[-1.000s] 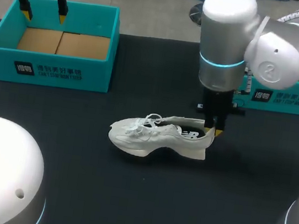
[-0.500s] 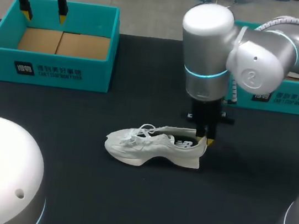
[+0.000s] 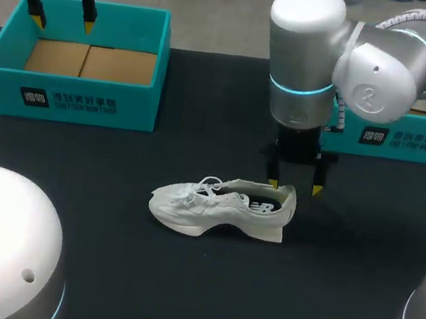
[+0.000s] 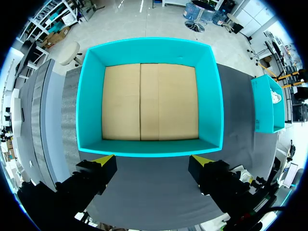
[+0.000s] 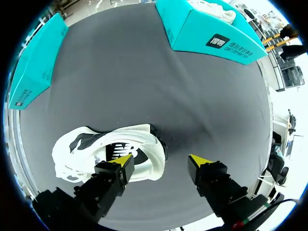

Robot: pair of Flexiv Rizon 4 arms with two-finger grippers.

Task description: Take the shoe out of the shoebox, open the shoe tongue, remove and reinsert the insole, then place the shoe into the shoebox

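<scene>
While my right gripper [image 3: 295, 187] hangs with fingers spread wide just above the heel of the white shoe [image 3: 222, 206], toe pointing left on the black table [image 3: 341, 265], my left gripper [image 3: 60, 24] hovers even wider over the teal shoebox [image 3: 70, 100] at far left

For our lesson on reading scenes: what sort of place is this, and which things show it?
Likely a robotics test bench: the right arm hangs over a white shoe on a black table, with a teal shoebox nearby.
</scene>
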